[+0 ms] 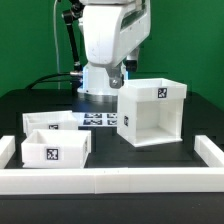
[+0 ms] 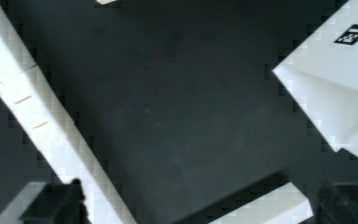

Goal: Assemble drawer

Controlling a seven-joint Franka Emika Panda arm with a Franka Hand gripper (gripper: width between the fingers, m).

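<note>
We saw the gripper (image 2: 190, 205) spread wide above the dark table (image 1: 104, 146), with nothing between its fingers (image 2: 43, 203). The drawer box (image 1: 151, 110) stood upright at the exterior view's right, just beside the marker board (image 1: 98, 120). At the left sat the near drawer tray (image 1: 56, 149), and the far drawer tray (image 1: 50, 121) sat just behind it.

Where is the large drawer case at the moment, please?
The drawer case stands at the exterior view's right, next to the marker board, with the small drawer boxes further left.
</note>
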